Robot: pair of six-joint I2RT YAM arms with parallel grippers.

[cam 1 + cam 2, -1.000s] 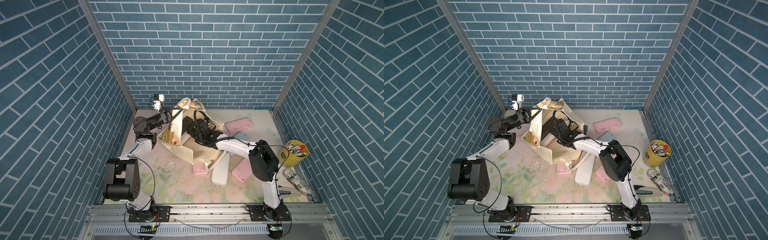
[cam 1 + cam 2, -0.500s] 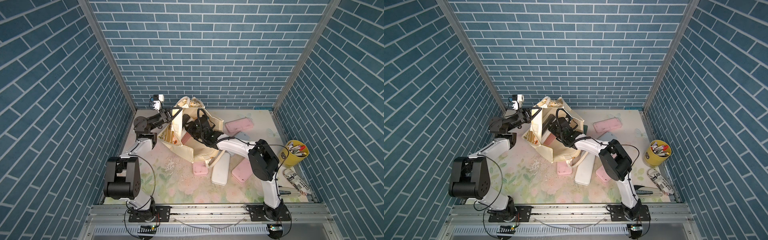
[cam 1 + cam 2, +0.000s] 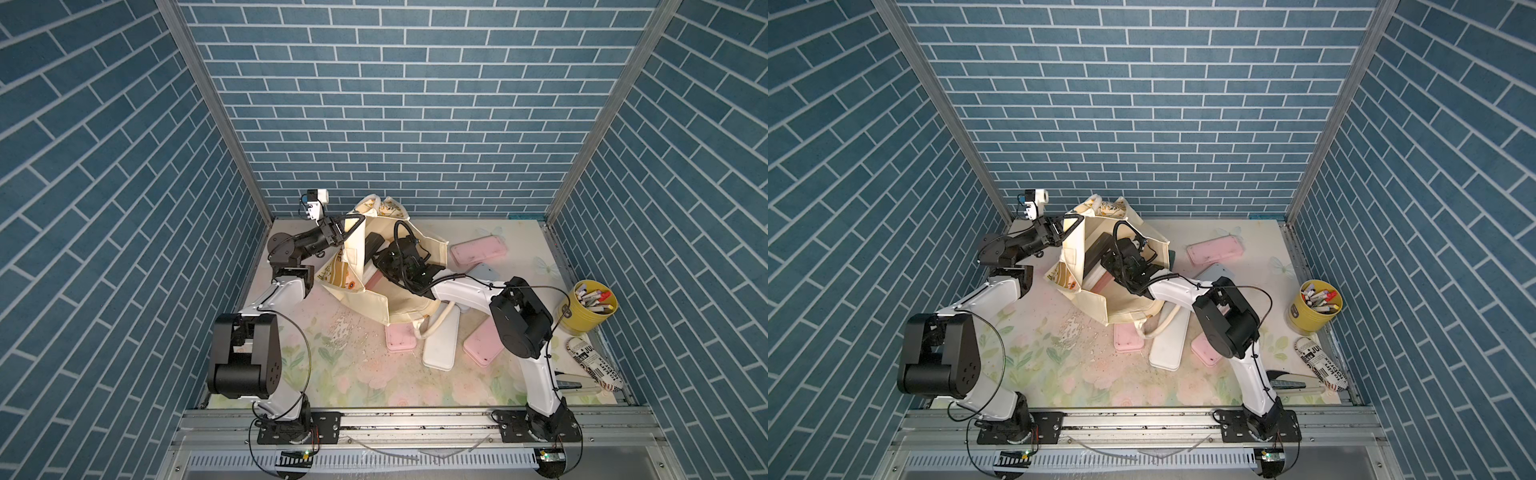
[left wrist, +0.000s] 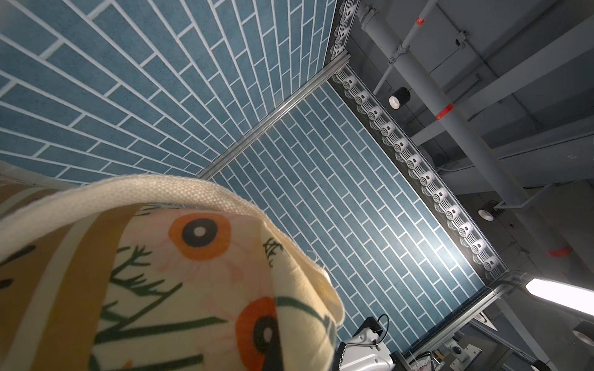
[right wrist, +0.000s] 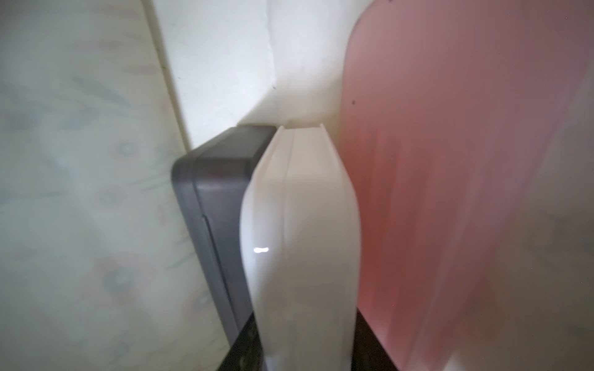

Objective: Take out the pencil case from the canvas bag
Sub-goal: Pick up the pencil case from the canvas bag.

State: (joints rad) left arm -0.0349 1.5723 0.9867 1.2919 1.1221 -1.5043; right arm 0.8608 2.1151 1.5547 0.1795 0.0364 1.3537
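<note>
White pencil case (image 5: 299,225) in canvas bag (image 3: 374,307), between grey case (image 5: 218,192) and pink case (image 5: 434,160). Right tool (image 5: 307,347) straddles it, clamp cannot tell; left tool (image 3: 357,223) clenched on bag rim. Squeeze firmly, lift straight.

Canvas bag (image 4: 160,273) of rough woven cream cloth, white pencil case (image 5: 299,241) of smooth shiny plastic, grey case (image 5: 218,199) of dull matt plastic, pink case (image 5: 418,160) of smooth plastic, tabletop (image 3: 353,386) matt with scuffed patches, front rail (image 3: 415,428) of bare grey metal.
</note>
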